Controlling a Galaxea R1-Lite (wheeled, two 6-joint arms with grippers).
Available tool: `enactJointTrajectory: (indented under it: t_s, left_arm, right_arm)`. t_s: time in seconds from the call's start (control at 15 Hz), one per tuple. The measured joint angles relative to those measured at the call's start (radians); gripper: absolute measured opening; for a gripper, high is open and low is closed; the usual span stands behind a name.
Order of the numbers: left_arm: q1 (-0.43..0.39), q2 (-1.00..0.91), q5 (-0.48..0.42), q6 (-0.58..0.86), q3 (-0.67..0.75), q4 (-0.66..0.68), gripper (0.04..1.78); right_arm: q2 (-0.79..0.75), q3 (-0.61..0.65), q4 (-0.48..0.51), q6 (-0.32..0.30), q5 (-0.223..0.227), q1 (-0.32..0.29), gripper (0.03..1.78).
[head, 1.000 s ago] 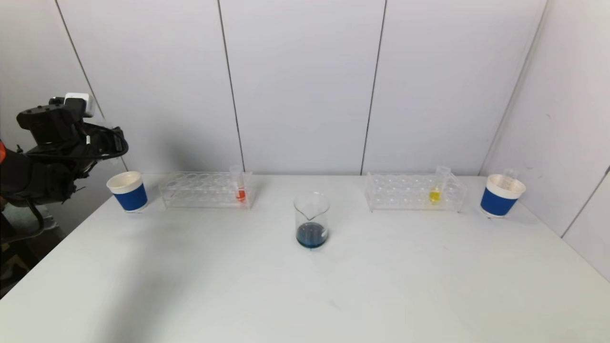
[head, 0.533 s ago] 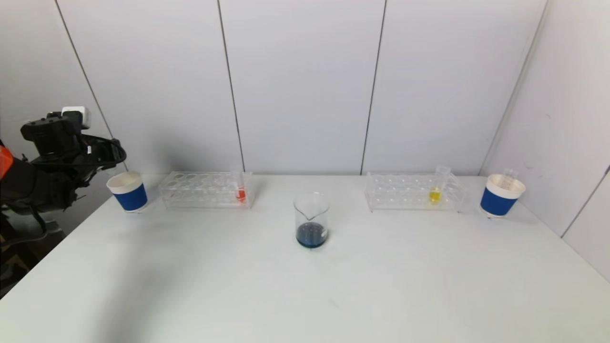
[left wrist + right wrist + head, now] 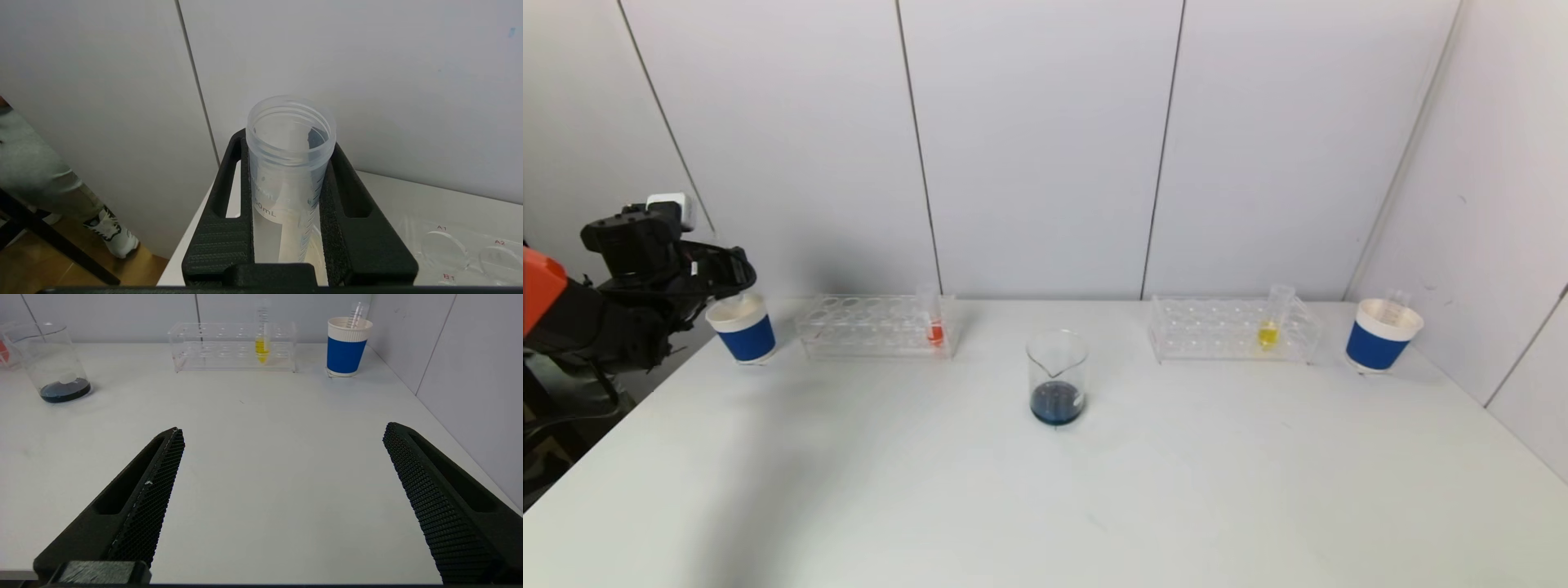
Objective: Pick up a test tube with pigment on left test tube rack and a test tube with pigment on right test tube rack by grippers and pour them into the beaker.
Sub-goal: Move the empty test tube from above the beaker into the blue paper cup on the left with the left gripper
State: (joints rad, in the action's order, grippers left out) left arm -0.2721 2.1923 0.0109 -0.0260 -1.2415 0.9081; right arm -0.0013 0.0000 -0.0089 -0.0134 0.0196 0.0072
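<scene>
Right now my left tool (image 3: 286, 212) is clamped on an empty clear test tube (image 3: 288, 171), its open threaded mouth up and printed graduations down its side. I see it hanging over the left blue paper cup (image 3: 742, 329) at the far left corner of the white surface (image 3: 1045, 490).

Just beside that cup stands the left test tube rack (image 3: 874, 327), clear plastic, with one tube of orange-red pigment (image 3: 935, 331) upright at its right end. That tube is well apart from my left tool, with the cup and the length of the rack between them.

Near the middle stands the glass beaker (image 3: 1057, 377), spout toward me, with a shallow layer of dark blue liquid at the bottom.

Further right, the right test tube rack (image 3: 1232, 330) carries a tube of yellow pigment (image 3: 1267, 333) upright toward its right end. Beyond it the right blue paper cup (image 3: 1380, 335) holds an empty tube leaning against its rim.

My right tool (image 3: 282, 498) hangs high over the near right part of the surface, fingers spread wide apart and gripping nothing. The yellow tube lies well ahead of it, with bare surface between.
</scene>
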Motion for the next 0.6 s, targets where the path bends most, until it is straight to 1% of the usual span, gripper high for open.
enactJointTrajectory:
  t_s: [0.2, 0.47, 0.6]
  left_arm:
    - [0.001, 0.021, 0.001, -0.002, 0.023, 0.061, 0.47]
    - [0.0, 0.042, 0.0, -0.001, 0.05, 0.096, 0.47]
    - [-0.002, 0.06, 0.0, -0.003, 0.061, 0.151, 0.47]
  right_arm:
    - [0.0, 0.0, 0.0, 0.0, 0.0, 0.0, 1.77]
    - [0.0, 0.0, 0.0, 0.0, 0.0, 0.0, 1.77]
    - [0.0, 0.0, 0.0, 0.0, 0.0, 0.0, 1.77]
